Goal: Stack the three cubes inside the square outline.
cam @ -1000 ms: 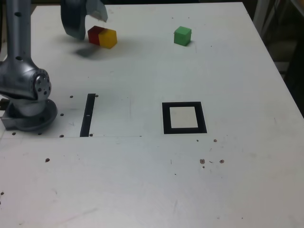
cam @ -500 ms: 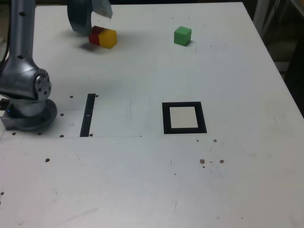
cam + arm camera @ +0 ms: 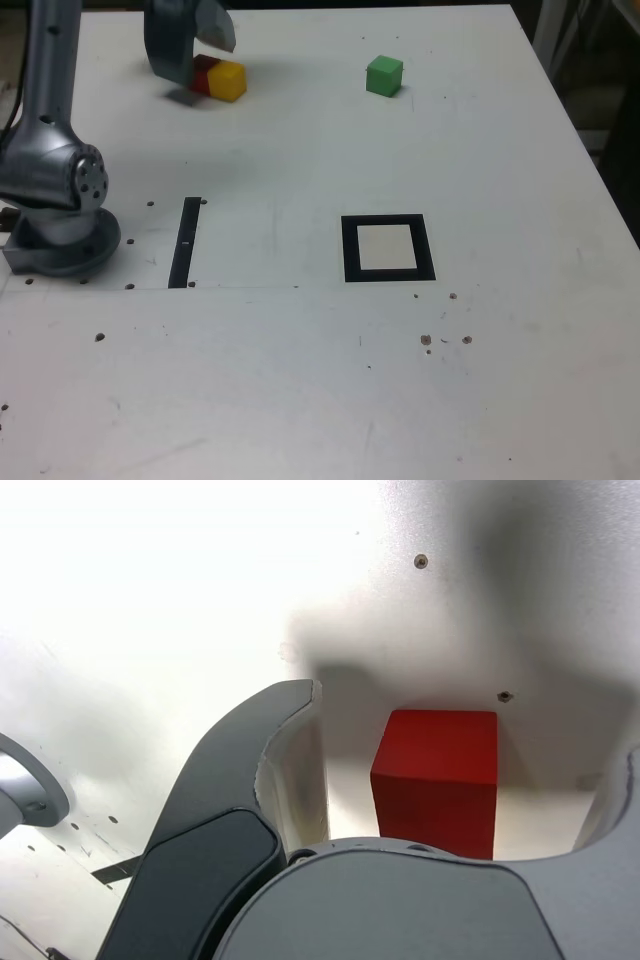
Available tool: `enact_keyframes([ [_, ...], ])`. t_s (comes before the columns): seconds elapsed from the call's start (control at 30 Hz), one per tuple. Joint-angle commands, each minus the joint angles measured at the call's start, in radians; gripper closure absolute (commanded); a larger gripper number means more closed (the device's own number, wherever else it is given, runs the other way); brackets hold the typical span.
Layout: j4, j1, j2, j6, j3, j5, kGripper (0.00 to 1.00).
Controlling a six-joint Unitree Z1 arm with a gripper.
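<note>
Hovering over the far part of the bench (image 3: 270, 370), at the exterior view's upper left, the tool (image 3: 204, 62) is released, its jaws spread wide. The wrist view shows the red cube (image 3: 436, 775) between them, with a gap separating it from the visible inner face of one jaw; nothing is gripped. In the exterior view, part of the red cube is hidden behind the tool. Just beside it, towards the exterior view's right, sits the yellow cube (image 3: 228, 81); whether the two touch I cannot tell. The green cube (image 3: 384, 76) lies well apart, further to that view's right. Nearer the camera, below the green cube in the picture, is the square outline (image 3: 350, 250), its pale centre bare. A narrow black strip (image 3: 185, 243) lies between the outline and the arm's base (image 3: 62, 245).
</note>
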Motion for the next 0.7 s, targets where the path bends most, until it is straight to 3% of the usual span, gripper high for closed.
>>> enact_keyframes([
  [0.0,0.0,0.002,0.01,-0.002,0.0,-0.002,0.05],
  [0.33,0.003,0.002,0.025,-0.002,-0.006,-0.002,0.21],
  [0.53,0.002,0.002,0.03,-0.007,-0.007,-0.003,0.4],
  [0.67,-0.003,0.002,0.03,-0.008,-0.013,0.001,0.59],
])
